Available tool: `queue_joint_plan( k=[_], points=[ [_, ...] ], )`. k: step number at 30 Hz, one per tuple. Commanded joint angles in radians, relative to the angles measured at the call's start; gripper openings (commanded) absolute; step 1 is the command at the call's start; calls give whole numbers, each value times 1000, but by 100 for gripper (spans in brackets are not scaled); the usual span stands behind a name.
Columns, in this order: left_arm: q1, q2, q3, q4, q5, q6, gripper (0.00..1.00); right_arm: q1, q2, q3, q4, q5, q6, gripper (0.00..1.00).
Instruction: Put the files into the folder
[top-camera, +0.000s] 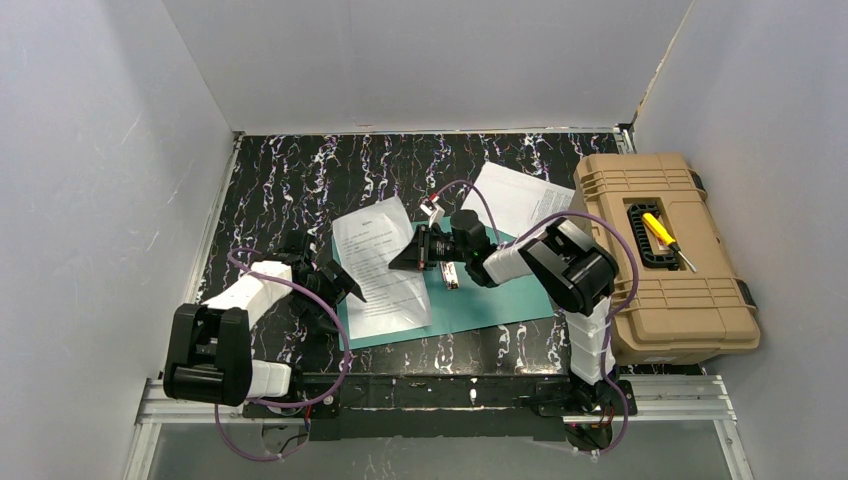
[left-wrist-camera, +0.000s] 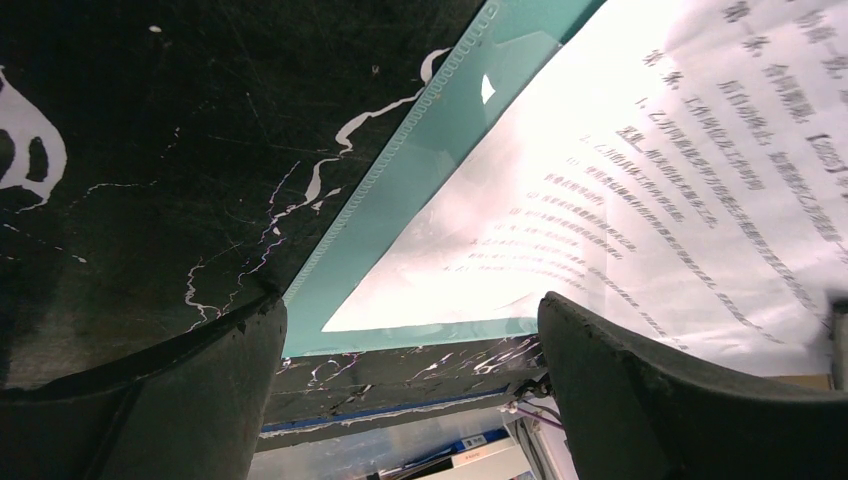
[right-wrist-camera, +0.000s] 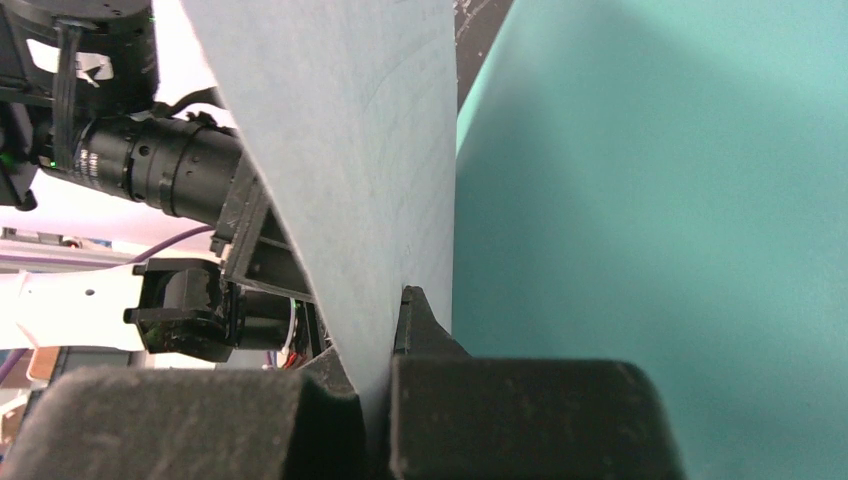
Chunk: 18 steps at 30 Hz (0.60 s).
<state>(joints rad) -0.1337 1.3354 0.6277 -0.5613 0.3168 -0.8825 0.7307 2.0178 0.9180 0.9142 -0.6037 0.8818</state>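
Observation:
The teal folder (top-camera: 490, 300) lies flat mid-table, a small metal clip (top-camera: 450, 276) on it. One printed white sheet of the files (top-camera: 378, 270) rests over its left part. My right gripper (top-camera: 408, 256) is shut on that sheet's right edge and holds the edge lifted. In the right wrist view the paper (right-wrist-camera: 350, 150) stands pinched at my right gripper (right-wrist-camera: 385, 385), with the folder (right-wrist-camera: 650, 200) beside it. A second sheet (top-camera: 515, 195) lies behind the folder. My left gripper (top-camera: 338, 282) is open at the folder's left edge; its wrist view shows the folder (left-wrist-camera: 420, 190) and the sheet (left-wrist-camera: 620, 170) beyond my left gripper (left-wrist-camera: 410, 400), nothing between the fingers.
A tan plastic toolbox (top-camera: 665, 290) stands at the right, close to the right arm, with a yellow screwdriver (top-camera: 660, 235) in its lid recess. White walls enclose the black marbled table (top-camera: 280, 190) on three sides. The table's near edge (left-wrist-camera: 400, 415) shows just past the left fingers.

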Motion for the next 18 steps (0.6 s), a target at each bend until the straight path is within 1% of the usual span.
queue_joint_plan(
  k=[1,8,18],
  points=[
    [-7,44,-75,91,-111,42,96,4,26,-19,106,20,25,1],
    [-7,44,-79,90,-115,47,96,5,53,-46,141,26,42,1],
    [-7,42,-74,89,-111,44,96,18,88,-69,227,66,120,1]
  ],
)
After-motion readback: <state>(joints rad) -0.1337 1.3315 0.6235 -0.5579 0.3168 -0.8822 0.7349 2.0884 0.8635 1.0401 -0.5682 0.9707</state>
